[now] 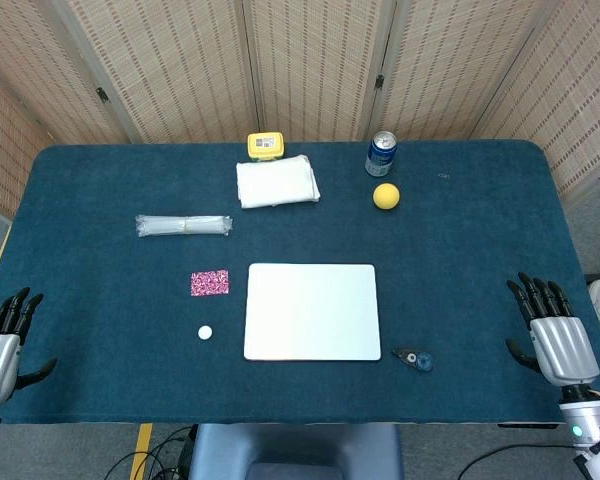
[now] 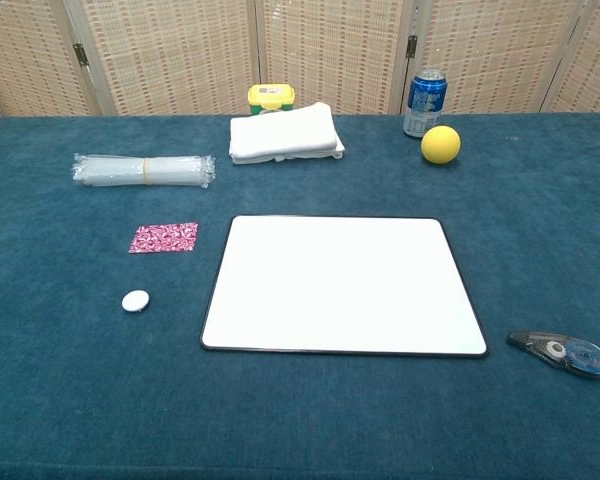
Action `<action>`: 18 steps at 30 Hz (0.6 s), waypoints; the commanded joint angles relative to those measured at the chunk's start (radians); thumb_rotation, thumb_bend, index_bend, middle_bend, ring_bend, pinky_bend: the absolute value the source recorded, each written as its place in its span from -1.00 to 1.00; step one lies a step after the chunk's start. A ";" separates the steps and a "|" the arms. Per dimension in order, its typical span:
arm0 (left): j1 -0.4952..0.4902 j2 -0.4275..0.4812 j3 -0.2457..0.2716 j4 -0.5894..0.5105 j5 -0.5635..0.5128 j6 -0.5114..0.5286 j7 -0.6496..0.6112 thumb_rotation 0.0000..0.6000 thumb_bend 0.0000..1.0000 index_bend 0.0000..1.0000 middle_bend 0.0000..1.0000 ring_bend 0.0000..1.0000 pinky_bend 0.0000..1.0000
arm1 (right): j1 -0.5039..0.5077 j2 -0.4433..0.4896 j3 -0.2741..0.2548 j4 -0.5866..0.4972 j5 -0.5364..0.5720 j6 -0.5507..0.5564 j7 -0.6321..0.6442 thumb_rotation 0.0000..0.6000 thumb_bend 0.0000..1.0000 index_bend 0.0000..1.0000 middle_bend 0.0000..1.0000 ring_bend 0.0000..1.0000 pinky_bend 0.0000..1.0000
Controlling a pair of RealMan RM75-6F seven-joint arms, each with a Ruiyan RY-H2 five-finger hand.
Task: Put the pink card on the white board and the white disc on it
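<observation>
Backdrop: woven folding screens [image 1: 310, 60] are seen behind the far edge of the worktop.
Worktop [image 1: 100, 200]: covered in dark blue cloth.
White board [image 1: 312, 311]: laid flat near the middle of the front edge, nothing on it.
Pink card [image 1: 210, 283]: laid flat just beside the board's left side, level with its far corner, not touching it.
White disc [image 1: 205, 332]: placed on the cloth in front of the pink card, to the left of the board, apart from both.
Left hand [image 1: 2, 345]: held at the front left corner of the worktop, fingers extended and spread, nothing gripped; seen in the head view only.
Right hand [image 1: 552, 330]: held at the front right corner, fingers extended and spread, nothing gripped; seen in the head view only.
Correction tape [image 2: 562, 353]: lying just off the board's front right corner.
Straw bundle [image 1: 183, 226]: lying toward the left, beyond the pink card.
Folded white cloth [image 1: 276, 181]: placed near the far edge, a yellow box [image 1: 265, 146] behind it.
Blue can [image 1: 381, 153]: standing upright near the far edge, a yellow ball [image 1: 385, 196] just in front of it.
</observation>
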 commanded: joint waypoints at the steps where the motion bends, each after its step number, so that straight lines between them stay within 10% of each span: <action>1: -0.002 -0.003 0.002 0.001 0.001 -0.005 0.002 1.00 -0.46 -1.00 -1.00 -1.00 -0.60 | 0.002 -0.008 0.000 0.005 0.003 -0.002 -0.016 1.00 -0.58 -1.00 -1.00 -1.00 -1.00; 15: -0.005 -0.004 0.015 -0.004 0.014 -0.013 0.010 1.00 -0.46 -1.00 -0.98 -0.99 -0.60 | 0.009 -0.013 -0.020 -0.001 -0.022 -0.015 -0.029 1.00 -0.58 -1.00 -1.00 -1.00 -1.00; 18: 0.006 -0.016 0.009 -0.018 0.028 0.032 0.050 1.00 -0.46 -0.98 -0.33 -0.54 -0.43 | 0.011 -0.009 -0.023 -0.010 -0.027 -0.019 -0.021 1.00 -0.58 -1.00 -1.00 -1.00 -1.00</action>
